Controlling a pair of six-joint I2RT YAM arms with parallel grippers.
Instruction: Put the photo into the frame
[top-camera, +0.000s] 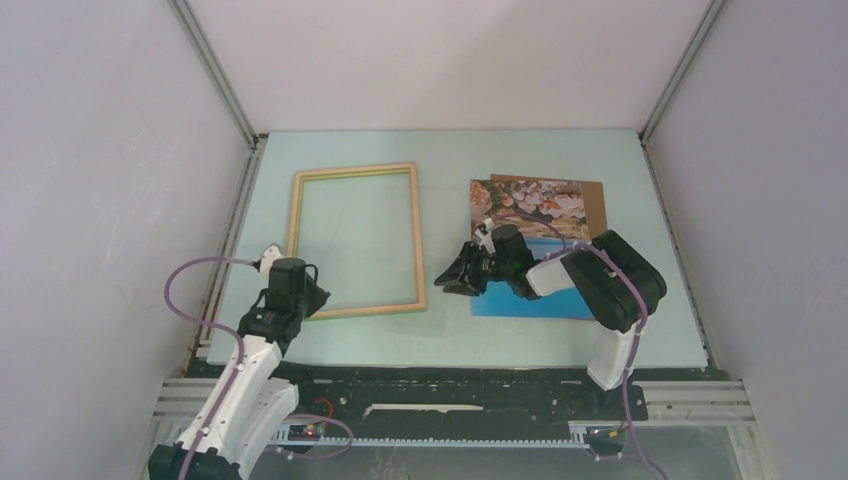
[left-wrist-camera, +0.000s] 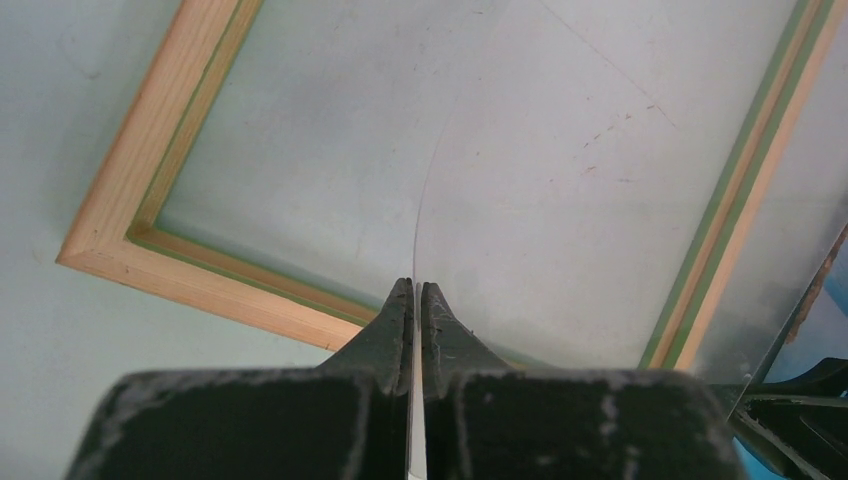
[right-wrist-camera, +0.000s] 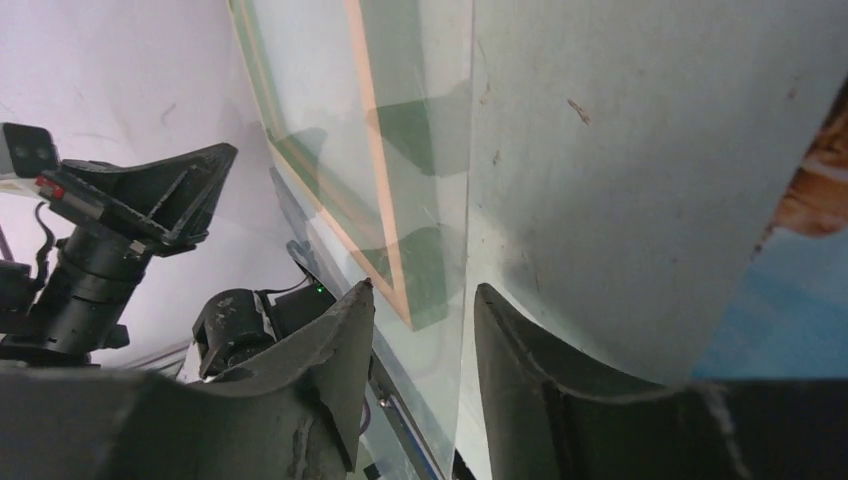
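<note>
The frame (top-camera: 355, 240), pale wood face up, lies flat on the left of the table; one corner (left-wrist-camera: 200, 290) shows in the left wrist view. The photo (top-camera: 530, 205) of rocks and blue water lies to the right, partly under my right arm. My left gripper (top-camera: 300, 295) sits at the frame's near-left corner. Its jaws (left-wrist-camera: 416, 285) are shut on the edge of a thin clear sheet (left-wrist-camera: 415, 230) slanting over the frame. My right gripper (right-wrist-camera: 425, 290) is open between frame and photo, with the clear sheet's edge (right-wrist-camera: 468, 200) in the gap, touching neither finger.
A plain brown board (top-camera: 595, 200) lies under the photo's far right corner. Grey enclosure walls close off the left, right and back of the pale green table (top-camera: 450, 160). The black base rail (top-camera: 450, 400) runs along the near edge.
</note>
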